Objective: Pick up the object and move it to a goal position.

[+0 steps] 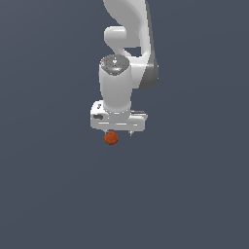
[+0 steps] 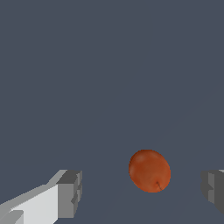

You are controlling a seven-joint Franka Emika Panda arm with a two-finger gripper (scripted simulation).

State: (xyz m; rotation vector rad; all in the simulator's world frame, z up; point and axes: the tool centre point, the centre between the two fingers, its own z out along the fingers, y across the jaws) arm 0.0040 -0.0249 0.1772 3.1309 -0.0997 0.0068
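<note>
Just flat dark grey-blue background everywhere, and the gripper [image 1: 117,131] is hanging with jaws spread wide around the orange-red ball [image 2: 149,170], not touching it, so grabbing and moving are looking undone.

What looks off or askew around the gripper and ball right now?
Nothing damaged or spilled. One thing stands out: the ball sits off-centre between the fingers of the open gripper, in the wrist view, nearer one finger than the other. Neither finger touches it.
</note>
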